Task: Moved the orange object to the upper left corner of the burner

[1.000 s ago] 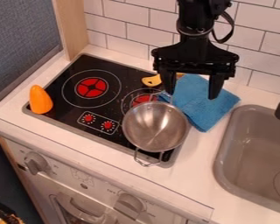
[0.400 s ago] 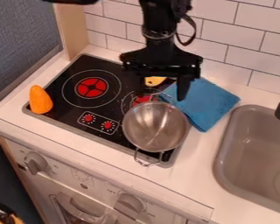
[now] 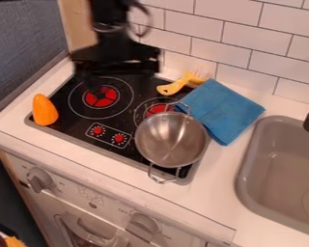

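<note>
My gripper [image 3: 117, 86] hangs over the back left part of the black stove top, above the large left burner [image 3: 101, 97]. It is blurred, but its two sides stand wide apart, with nothing seen between them. The orange object [image 3: 45, 110], a rounded cone, stands upright on the stove's front left corner, left of the burner's ring and in front of the gripper, apart from both.
A steel pot [image 3: 172, 140] covers the stove's front right part. Behind it lie a yellow-handled brush [image 3: 175, 87] and a folded blue cloth [image 3: 223, 112]. The grey sink [image 3: 279, 164] is at the right; a tiled wall [image 3: 234, 58] rises behind.
The gripper has swung left, from above the blue cloth and past the brush to the left burner. The orange object, pot and cloth have stayed put.
</note>
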`<state>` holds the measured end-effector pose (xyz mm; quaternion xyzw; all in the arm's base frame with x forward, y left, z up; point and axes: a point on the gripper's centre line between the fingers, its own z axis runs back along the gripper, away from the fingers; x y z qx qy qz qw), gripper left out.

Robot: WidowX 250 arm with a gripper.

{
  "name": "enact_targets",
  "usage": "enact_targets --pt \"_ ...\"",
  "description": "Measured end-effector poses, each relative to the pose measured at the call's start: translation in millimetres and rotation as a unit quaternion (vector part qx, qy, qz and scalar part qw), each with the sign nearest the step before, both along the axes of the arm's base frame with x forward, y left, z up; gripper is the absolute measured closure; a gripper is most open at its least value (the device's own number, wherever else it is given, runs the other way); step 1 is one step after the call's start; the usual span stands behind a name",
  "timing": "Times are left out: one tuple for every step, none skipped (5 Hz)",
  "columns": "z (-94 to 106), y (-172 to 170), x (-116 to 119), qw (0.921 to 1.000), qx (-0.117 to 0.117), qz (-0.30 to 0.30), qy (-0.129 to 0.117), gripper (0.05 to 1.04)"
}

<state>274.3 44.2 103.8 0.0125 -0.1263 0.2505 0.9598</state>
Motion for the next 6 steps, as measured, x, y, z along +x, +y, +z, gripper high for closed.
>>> enact_targets --pt "-7.5 41 -16 0.9982 -0.001 0.059 0.008 0.083" --pt "-10.4 67 -22 0.9957 -0.002 0.093 -0.001 0.083" --pt "-27.6 94 -27 0.992 -0.006 0.126 0.008 0.083" --pt "-40.4 117 -27 0.9886 -0.014 0.15 0.006 0.083" --pt "-46.4 129 -25 0.9875 -0.016 0.156 -0.012 0.083" --pt "-53.8 131 -21 0.9872 -0.019 0.157 -0.022 0.083"
